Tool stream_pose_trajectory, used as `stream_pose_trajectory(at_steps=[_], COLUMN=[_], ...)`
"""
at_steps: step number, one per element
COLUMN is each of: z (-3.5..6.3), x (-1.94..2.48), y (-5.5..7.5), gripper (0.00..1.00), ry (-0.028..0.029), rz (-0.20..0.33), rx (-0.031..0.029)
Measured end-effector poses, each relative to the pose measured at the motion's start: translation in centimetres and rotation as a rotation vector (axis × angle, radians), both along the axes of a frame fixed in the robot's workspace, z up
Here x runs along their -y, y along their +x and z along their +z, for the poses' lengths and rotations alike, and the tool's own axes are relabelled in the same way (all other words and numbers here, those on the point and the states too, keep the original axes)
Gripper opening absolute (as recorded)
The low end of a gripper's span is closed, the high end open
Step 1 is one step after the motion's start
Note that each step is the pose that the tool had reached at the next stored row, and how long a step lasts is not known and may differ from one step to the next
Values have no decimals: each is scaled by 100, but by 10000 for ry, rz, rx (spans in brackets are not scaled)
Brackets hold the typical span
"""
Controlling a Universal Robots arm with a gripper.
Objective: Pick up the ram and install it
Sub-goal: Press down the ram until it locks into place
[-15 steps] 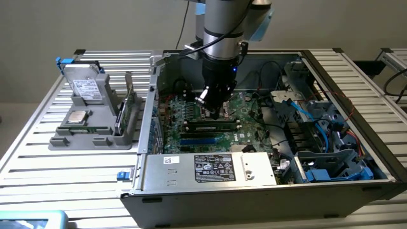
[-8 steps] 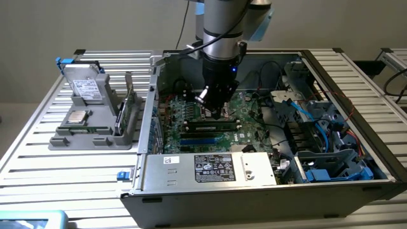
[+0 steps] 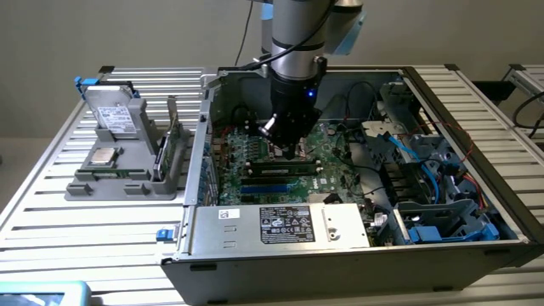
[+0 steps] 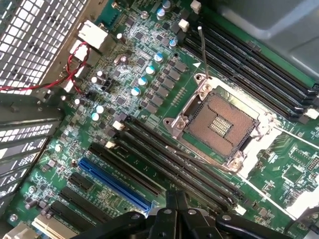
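Observation:
My gripper point(image 3: 291, 153) hangs low inside the open computer case, its fingers pressed shut with nothing between them. Right under its tip, a slim green ram point(image 3: 285, 170) with black chips stands in a slot of the green motherboard point(image 3: 255, 150). White clips sit at both ends of that slot. Whether the tip touches the stick I cannot tell. In the wrist view the shut gripper point(image 4: 175, 201) hovers over long black memory slots point(image 4: 174, 159) beside the open processor socket point(image 4: 219, 122); the ram is hidden below the fingers.
The case's metal walls point(image 3: 204, 134) and the silver power supply point(image 3: 289, 223) box in the board. Blue and black cables point(image 3: 408, 146) crowd the exterior view's right. Outside, a grey holder point(image 3: 119, 182) carries a silver hard drive point(image 3: 113, 118) and a green card point(image 3: 174, 150).

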State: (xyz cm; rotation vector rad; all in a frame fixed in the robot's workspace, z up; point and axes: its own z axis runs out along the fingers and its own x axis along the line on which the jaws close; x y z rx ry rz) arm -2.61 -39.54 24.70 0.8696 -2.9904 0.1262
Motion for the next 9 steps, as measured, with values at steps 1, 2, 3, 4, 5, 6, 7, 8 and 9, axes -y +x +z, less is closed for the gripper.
stream_pose_trajectory(at_steps=[1, 2, 3, 4, 5, 6, 7, 8, 9], z=[0, 0, 0, 0, 0, 0, 0, 0, 0], x=[0, 0, 0, 0, 0, 0, 0, 0, 0], y=[0, 0, 0, 0, 0, 0, 0, 0, 0], gripper=[11, 11, 11, 11, 11, 11, 11, 11, 11], ry=[0, 0, 0, 1, 1, 1, 1, 1, 1], rz=[-124, -248, -371, -495, -629, -753, -877, -1003, -1128], rx=[8, 15, 22, 29, 37, 44, 51, 58, 65])
